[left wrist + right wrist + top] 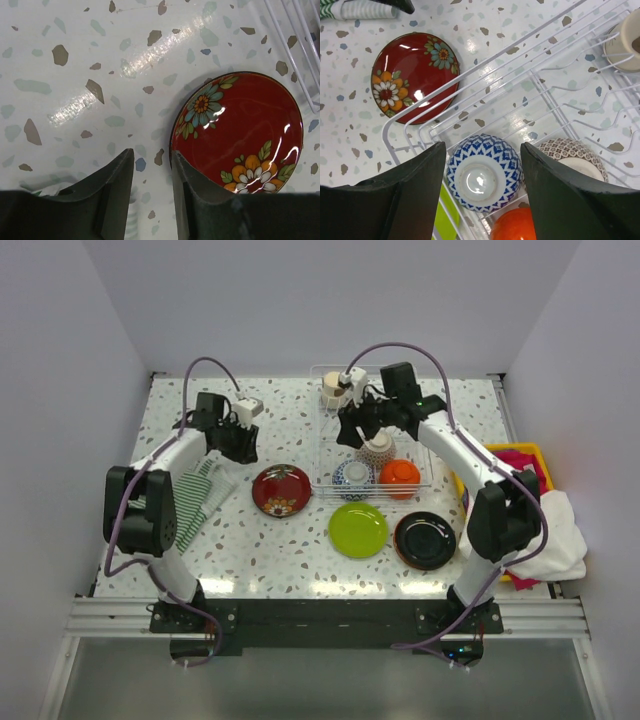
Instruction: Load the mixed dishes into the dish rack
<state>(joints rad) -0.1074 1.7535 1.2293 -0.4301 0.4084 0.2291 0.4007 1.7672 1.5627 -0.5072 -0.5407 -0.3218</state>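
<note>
The right gripper (482, 147) hangs wide open and empty over the dish rack (318, 440), its fingers flanking one blue-white bowl (482, 172) that sits upside down, glossy foot ring up. Beside it in the pale wire basket are one brown-patterned bowl (570, 160), one smooth orange bowl (515, 225) and, at the far end, one beige cup (625, 35). The left gripper (151, 155) is parted only narrowly, holding nothing, above the speckled table (75, 75) just beside the rim of one dark red plate (240, 135) painted with flowers. That round plate lies flat, face up, just left of the rack. One lime green plate (358, 530) and one black plate (425, 540) lie flat in front of the rack. A striped cloth (200, 500) lies under the left arm.
</note>
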